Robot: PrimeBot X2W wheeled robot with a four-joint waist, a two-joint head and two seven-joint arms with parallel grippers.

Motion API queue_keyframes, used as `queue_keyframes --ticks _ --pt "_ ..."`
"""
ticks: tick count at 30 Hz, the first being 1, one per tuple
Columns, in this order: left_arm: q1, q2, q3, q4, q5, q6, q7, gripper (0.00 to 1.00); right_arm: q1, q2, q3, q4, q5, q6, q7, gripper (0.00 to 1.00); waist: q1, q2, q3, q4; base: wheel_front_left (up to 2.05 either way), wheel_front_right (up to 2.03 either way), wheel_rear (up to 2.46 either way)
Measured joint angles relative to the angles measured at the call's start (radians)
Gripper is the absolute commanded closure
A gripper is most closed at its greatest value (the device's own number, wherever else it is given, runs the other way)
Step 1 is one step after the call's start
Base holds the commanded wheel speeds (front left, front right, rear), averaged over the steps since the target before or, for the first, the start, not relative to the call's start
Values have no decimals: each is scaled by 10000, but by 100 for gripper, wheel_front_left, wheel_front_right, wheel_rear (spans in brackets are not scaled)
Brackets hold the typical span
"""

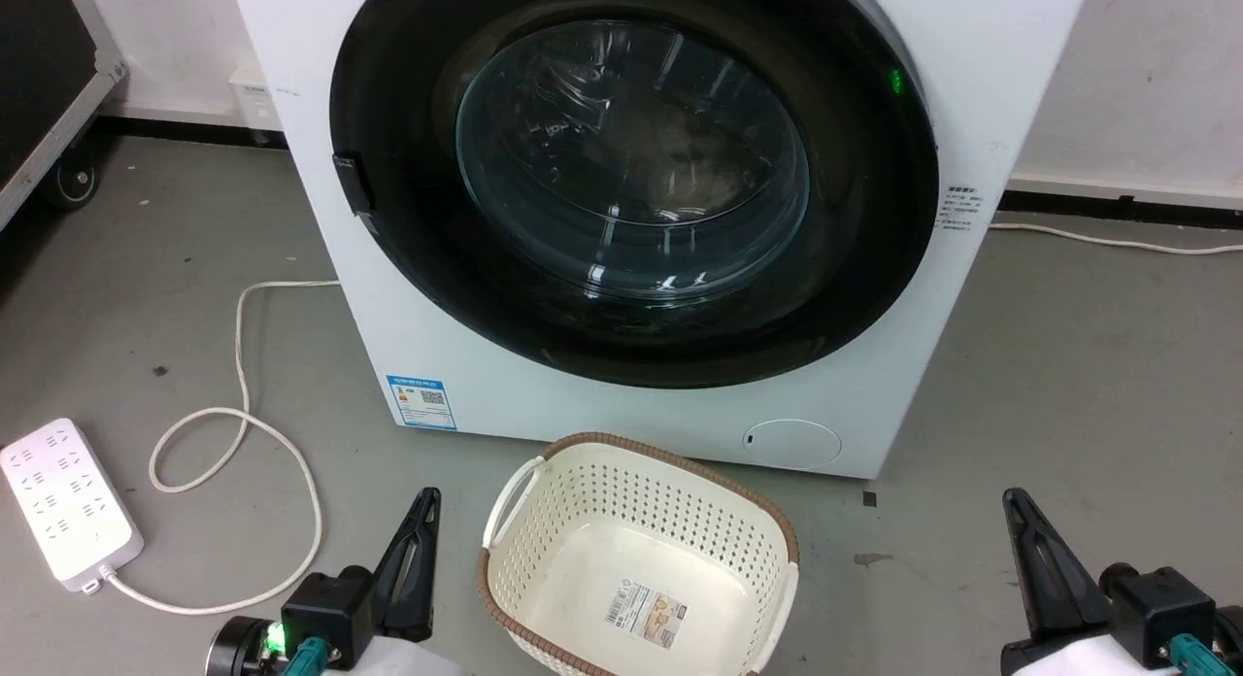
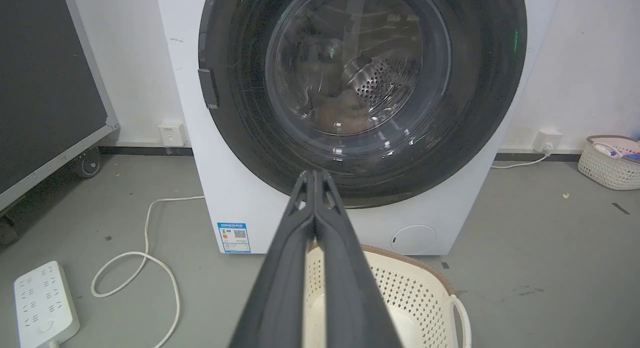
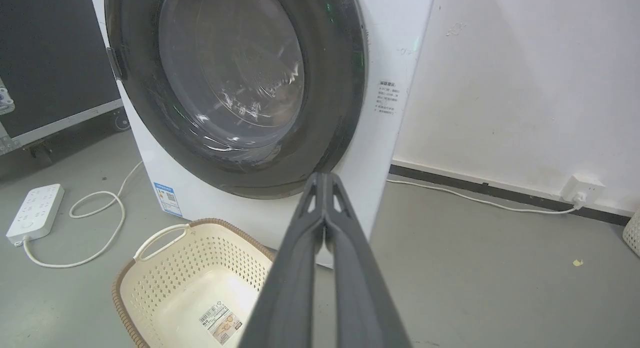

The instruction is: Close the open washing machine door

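Note:
The washing machine door (image 1: 631, 161), a big round black frame with a bulging clear glass window, lies flat against the front of the white washer (image 1: 583, 404); a small black latch tab sits on its left edge. It also appears straight ahead in the left wrist view (image 2: 360, 68) and up left in the right wrist view (image 3: 235, 73). My left gripper (image 1: 427, 501) is low at the left and shut with nothing in it, its fingers (image 2: 315, 178) pressed together. At the lower right, my right gripper (image 1: 1013, 501) is likewise shut and empty (image 3: 325, 180). Both are well short of the door.
A cream perforated basket (image 1: 680, 491) with a brown rim stands on the grey floor between the grippers, just before the washer. A white power strip (image 1: 63, 501) and its looped cable (image 1: 243, 365) lie at the left. A wheeled black case (image 1: 39, 64) stands far left. Another basket (image 2: 607, 163) sits by the right wall.

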Motion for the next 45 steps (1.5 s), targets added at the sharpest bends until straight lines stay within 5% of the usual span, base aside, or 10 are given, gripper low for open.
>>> queue_keyframes --ticks 45 --pt "-5 -33 276 -479 334 355 894 100 -51 2 353 -357 31 0 884 100 0 0 70 -193 0 0 0"
